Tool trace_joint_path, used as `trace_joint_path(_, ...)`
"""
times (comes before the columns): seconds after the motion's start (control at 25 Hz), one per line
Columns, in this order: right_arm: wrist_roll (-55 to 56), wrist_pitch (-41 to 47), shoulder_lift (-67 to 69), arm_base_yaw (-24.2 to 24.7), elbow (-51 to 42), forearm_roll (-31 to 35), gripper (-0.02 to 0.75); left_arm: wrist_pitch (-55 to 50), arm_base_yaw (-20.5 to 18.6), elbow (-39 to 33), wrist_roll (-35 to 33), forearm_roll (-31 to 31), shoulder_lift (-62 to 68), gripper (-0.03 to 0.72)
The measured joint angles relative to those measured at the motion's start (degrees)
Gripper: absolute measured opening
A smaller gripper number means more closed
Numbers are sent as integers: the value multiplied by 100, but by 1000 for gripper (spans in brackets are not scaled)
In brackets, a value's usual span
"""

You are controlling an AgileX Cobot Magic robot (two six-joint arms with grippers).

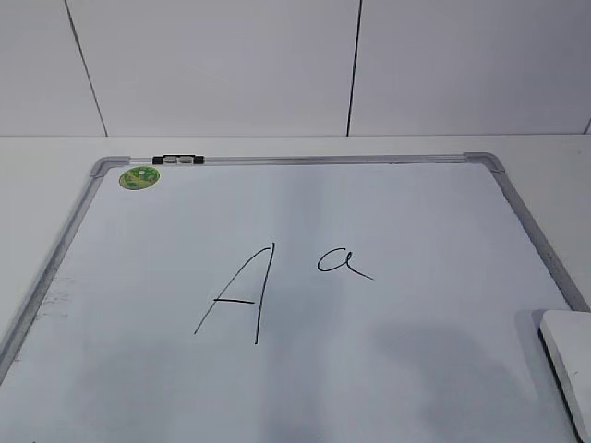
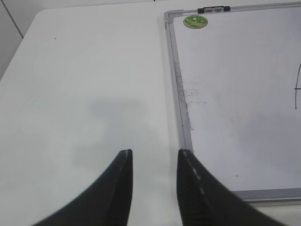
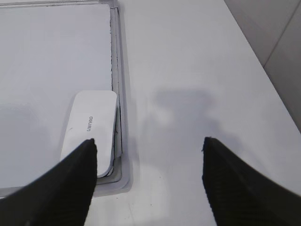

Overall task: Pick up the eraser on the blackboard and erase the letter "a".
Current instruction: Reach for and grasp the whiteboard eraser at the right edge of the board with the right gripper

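The flat white rounded-rectangular eraser point(image 3: 91, 129) lies on the large white dry-erase blackboard point(image 1: 388, 212) in its near right corner, long side just beside the silver-grey metal frame, partly past the edge of the exterior view. The right tool point(image 3: 148, 162) hovers with its black fingers spread wide and nothing between them; its left finger sits over the eraser's near end while the other hangs over the bare white counter point(image 3: 188, 70), so the opening straddles the frame, not the block. The left tool point(image 2: 155, 162) is also parted, more narrowly, and empty, over the counter beside the board's left frame rail. The likeliest trouble, I judge, is a finger coming down on the raised frame and skidding, or nudging the eraser further into the corner, because the block sits so close to that rail; only its board side is free. The small cursive letter "a" point(image 1: 342, 262) stands just right of the much larger capital "A" point(image 1: 242, 293), so a broad wipe could smear the capital too. Open board lies between eraser and letter, and the right counter is bare.
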State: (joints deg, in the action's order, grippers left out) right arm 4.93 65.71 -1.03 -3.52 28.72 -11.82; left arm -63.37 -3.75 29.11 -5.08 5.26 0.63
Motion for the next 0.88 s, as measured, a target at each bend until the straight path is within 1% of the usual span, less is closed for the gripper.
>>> trace_joint_path(0.88, 0, -24, 0, 0, 0, 0, 559, 0, 0, 0, 0, 0, 0, 244)
